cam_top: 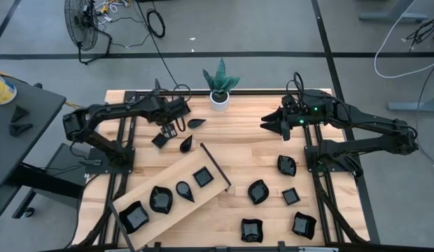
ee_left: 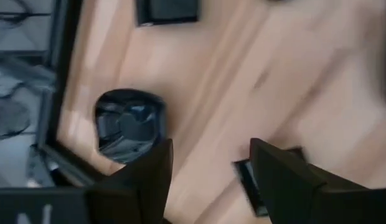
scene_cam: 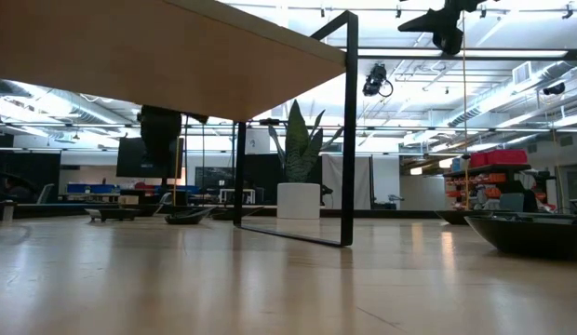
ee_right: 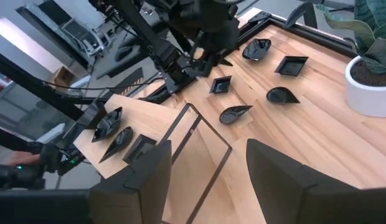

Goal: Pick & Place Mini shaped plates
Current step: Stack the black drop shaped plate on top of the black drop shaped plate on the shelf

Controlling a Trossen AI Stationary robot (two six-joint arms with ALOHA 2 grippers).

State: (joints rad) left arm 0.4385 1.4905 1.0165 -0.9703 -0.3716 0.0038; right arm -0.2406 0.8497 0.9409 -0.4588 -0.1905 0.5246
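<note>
Glossy black mini shaped plates (cam_top: 257, 191)

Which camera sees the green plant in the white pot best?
The low view: the plant stands whole, side-on, leaves and pot. The high view looks down on its leaves; the right wrist view shows it close but cut off; the left wrist view misses it.

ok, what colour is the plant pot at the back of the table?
White pot with a green plant; clearest in the high view.
</note>
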